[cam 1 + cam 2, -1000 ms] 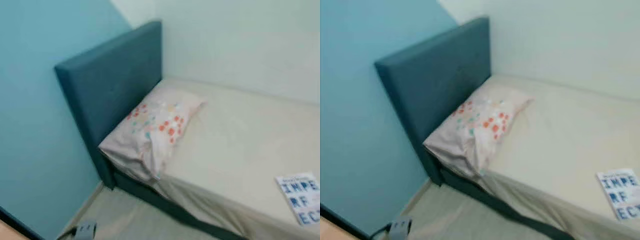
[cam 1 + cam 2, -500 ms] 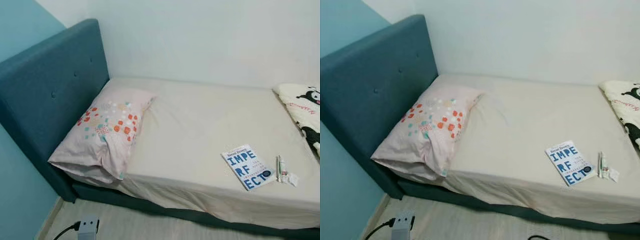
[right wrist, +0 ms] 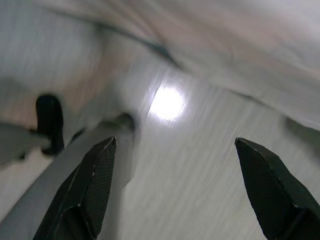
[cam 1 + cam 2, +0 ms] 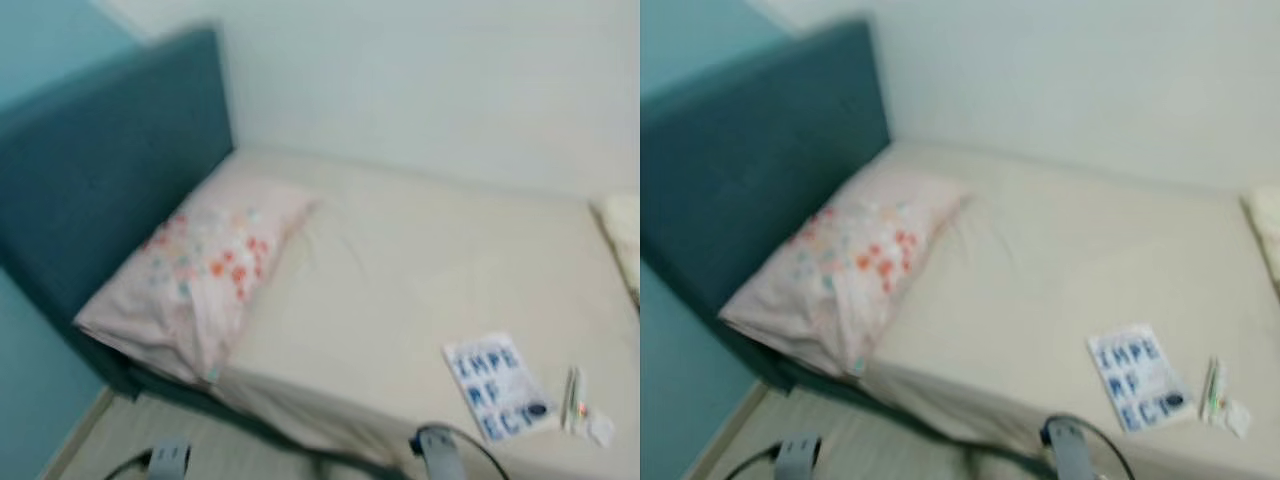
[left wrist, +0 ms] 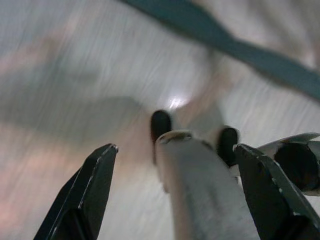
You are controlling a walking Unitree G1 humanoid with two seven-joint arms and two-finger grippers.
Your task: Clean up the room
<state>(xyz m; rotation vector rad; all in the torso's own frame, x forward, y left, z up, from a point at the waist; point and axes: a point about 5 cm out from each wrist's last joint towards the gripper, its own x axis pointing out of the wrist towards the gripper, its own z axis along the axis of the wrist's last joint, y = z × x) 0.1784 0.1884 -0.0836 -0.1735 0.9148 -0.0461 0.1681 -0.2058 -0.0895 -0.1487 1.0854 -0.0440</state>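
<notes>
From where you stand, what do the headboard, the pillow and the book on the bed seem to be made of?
The headboard looks like matte teal fabric over padding, with soft edges. The pillow seems to be in a thin pale cloth case with printed dots, wrinkled and sagging. The book appears to have a smooth paper cover; blur hides its finish.

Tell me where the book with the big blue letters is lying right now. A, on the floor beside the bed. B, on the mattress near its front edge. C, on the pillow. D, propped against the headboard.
B: the book lies flat on the bare mattress close to its front edge, well apart from the pillow by the headboard.
</notes>
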